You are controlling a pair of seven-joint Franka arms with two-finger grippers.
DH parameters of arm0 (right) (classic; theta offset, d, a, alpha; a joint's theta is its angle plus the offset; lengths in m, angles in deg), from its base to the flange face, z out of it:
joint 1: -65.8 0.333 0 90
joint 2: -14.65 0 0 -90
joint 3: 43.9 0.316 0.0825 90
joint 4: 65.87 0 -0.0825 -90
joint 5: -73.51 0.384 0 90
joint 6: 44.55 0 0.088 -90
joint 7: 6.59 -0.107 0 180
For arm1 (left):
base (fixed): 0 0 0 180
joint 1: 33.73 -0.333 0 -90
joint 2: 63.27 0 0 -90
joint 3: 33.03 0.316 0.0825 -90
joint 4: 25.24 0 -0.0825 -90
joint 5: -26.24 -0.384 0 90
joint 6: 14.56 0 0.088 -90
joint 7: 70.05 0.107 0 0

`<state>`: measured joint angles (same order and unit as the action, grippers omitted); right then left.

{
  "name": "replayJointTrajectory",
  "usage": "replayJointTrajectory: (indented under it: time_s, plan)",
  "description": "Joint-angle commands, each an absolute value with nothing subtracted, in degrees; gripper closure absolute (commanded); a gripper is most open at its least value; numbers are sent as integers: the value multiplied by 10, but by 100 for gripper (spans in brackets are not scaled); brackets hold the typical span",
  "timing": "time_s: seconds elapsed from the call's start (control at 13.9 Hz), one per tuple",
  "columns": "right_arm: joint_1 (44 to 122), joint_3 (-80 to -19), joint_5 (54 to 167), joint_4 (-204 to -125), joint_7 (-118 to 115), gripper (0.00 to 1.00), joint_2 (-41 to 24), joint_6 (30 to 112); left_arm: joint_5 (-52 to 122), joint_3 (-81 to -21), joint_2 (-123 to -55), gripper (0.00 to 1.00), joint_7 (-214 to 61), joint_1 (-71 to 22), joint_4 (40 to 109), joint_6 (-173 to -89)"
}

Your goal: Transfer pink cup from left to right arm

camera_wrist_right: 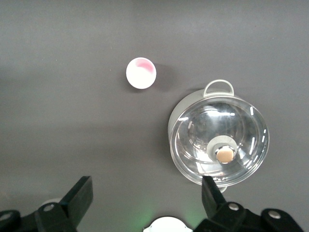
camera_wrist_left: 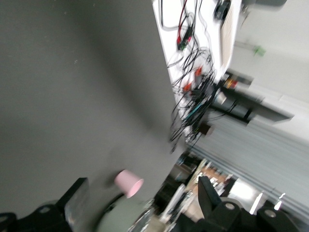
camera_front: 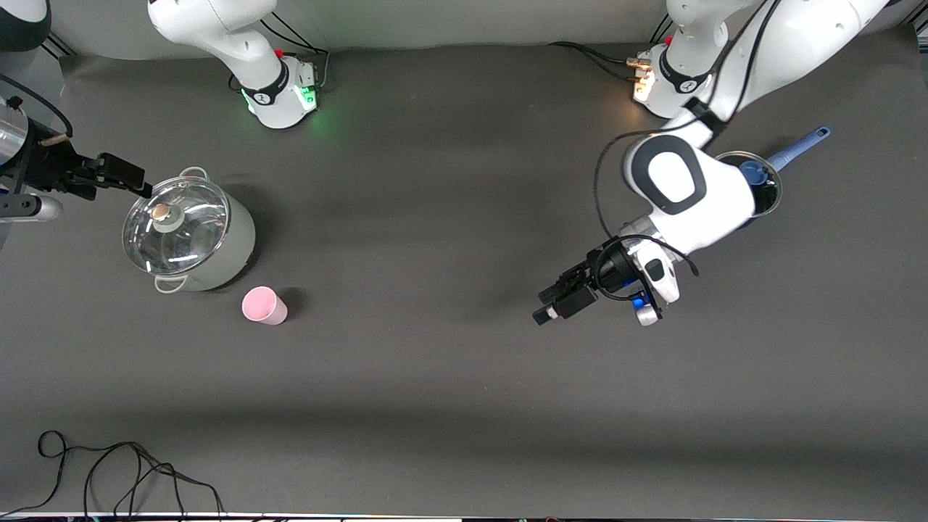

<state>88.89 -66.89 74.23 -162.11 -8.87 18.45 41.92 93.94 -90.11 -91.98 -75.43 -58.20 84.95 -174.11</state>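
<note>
The front camera looked down from high across the table point(camera_front: 464, 406), facing both arm bases. The right wrist camera hung above its own claw point(camera_wrist_right: 145, 203), pointing straight down, with the lidded pot point(camera_wrist_right: 218, 140) and pink cup point(camera_wrist_right: 141, 73) just below it. The left wrist camera, tilted along the table, caught the same cup point(camera_wrist_left: 128, 183) past its claw point(camera_wrist_left: 140, 203). All three views shared cup and pot.
</note>
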Motion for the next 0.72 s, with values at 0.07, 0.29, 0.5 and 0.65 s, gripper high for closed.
replayJointTrajectory:
  time_s: [0.07, 0.29, 0.5, 0.65]
  plan:
    - [891, -669, 731, -1595, -100, 0, 171, 403, 730, -772, -794, 0, -827, -587, 891, -1473]
    - [889, -670, 731, -1595, -98, 0, 173, 389, 498, -701, -778, 0, -831, -594, 845, -1302]
    - [883, -667, 732, -1594, -98, 0, 171, 388, 301, -668, -775, 0, -824, -596, 770, -1161]
    - [832, -617, 732, -1596, -98, 0, 175, 388, 238, -658, -775, 0, -820, -599, 732, -1123]
